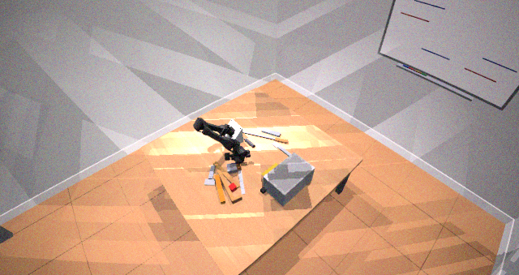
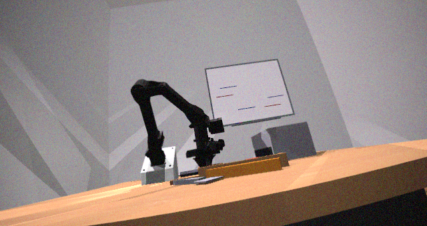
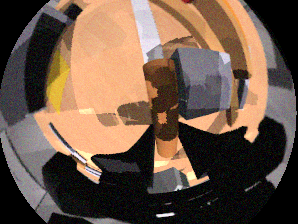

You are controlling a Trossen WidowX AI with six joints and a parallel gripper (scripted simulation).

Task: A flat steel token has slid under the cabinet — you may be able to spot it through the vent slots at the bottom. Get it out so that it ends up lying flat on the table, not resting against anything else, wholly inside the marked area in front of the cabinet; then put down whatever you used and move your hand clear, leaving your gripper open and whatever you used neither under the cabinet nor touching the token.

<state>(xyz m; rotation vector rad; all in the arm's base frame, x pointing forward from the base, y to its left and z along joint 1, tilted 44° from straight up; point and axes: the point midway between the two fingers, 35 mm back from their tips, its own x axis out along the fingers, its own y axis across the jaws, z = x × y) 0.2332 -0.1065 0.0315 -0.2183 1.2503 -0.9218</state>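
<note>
My gripper [image 1: 236, 160] [image 2: 203, 160] [image 3: 162, 124] is down at the table, shut on the brown wooden handle [image 3: 160, 92] of a tool with a long, flat, pale blade. The grey cabinet [image 1: 289, 178] [image 2: 290, 140] stands to the right of the gripper. A yellow patch of the marked area [image 1: 269, 169] [image 3: 59, 79] shows beside it, on the side facing the gripper. The steel token is not visible in any view.
An orange bar [image 1: 219, 189] [image 2: 243, 167], a wooden plank with a red cube [image 1: 233, 186], a grey block and a grey angled piece [image 1: 210, 177] lie close by. A screwdriver [image 1: 272, 138] and grey bars lie farther back.
</note>
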